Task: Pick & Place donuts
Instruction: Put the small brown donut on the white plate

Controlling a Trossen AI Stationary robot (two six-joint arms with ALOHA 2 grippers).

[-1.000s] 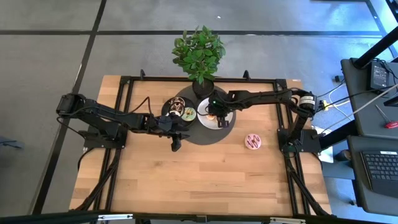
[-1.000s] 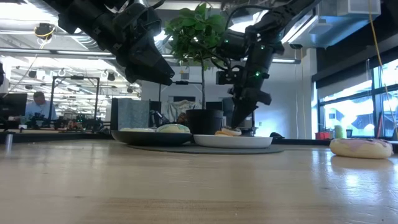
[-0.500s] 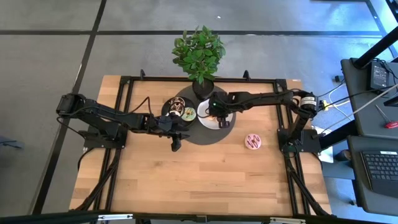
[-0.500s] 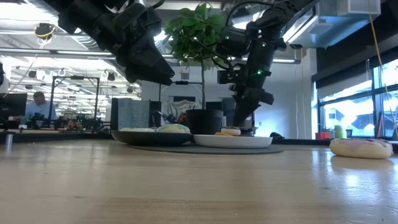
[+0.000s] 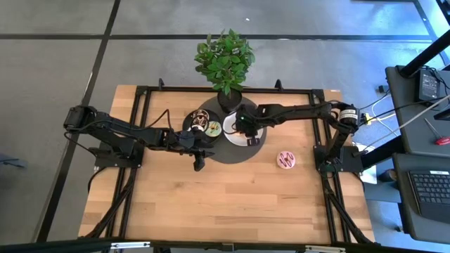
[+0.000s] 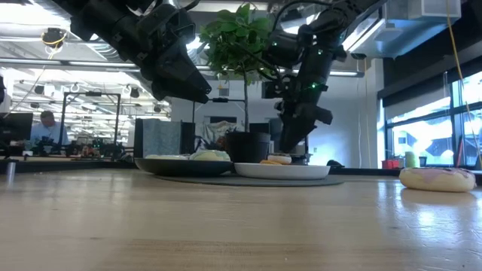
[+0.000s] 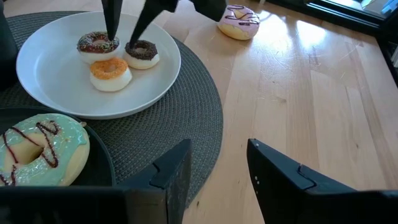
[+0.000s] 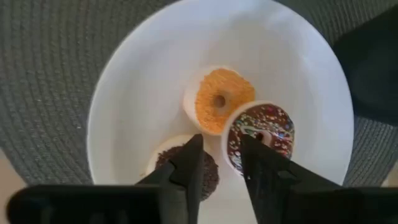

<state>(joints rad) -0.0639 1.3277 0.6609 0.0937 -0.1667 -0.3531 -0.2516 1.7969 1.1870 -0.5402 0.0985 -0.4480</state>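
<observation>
Three tiny donuts lie on the white plate (image 8: 124, 93): an orange one (image 8: 219, 99), a sprinkled chocolate one (image 8: 264, 134) and a dark brown one (image 7: 142, 51). My right gripper (image 8: 221, 155) hangs open just above them, fingers pointing down, touching nothing. A green-frosted donut (image 7: 37, 149) rests on the black plate (image 5: 191, 126). A pink donut (image 5: 285, 160) lies flat on the bare wood to the right. My left gripper (image 7: 217, 168) hovers open over the near edge of the round grey mat (image 7: 199, 106).
Both plates sit on the grey mat (image 5: 232, 153) at the table's far middle. A potted plant (image 5: 225, 60) stands right behind them at the far edge. Bare wood stretches across the near half of the table and around the pink donut.
My right gripper has barely shifted over the white plate and stayed at the same height, starting to open.
</observation>
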